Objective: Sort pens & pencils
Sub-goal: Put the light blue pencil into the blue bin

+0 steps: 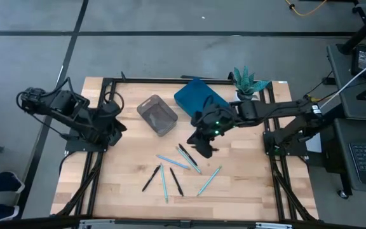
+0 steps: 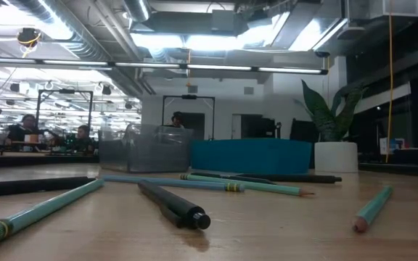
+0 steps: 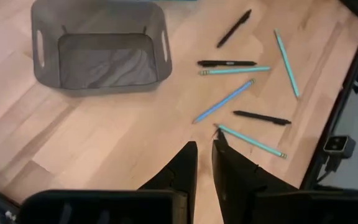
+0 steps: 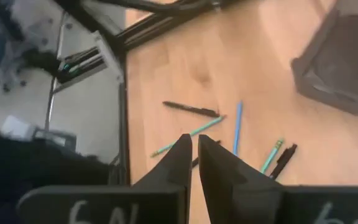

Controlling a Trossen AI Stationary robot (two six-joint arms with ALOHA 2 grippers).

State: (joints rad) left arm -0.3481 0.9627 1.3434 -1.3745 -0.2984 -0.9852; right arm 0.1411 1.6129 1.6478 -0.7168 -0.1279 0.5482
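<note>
i see the right arm stretched from the bench's right edge toward its middle, wrist bent down. the right gripper (image 1: 204, 147) hangs above the wood just beside the pens & pencils (image 1: 178, 170), its fingers (image 4: 180, 158) clenched together with nothing between them. the left arm sits folded at the bench's left edge. the left gripper (image 1: 115, 127) points across the bench; its fingers (image 3: 184, 165) show a narrow gap and grasp nothing. the pens & pencils lie scattered flat on the middle of the bench toward its front edge, black and light blue sticks at mixed angles, some close together. a grey bin (image 1: 157, 114) and a blue box (image 1: 198, 97) stand near the rear edge, a potted plant (image 1: 249, 83) at the rear right corner.
</note>
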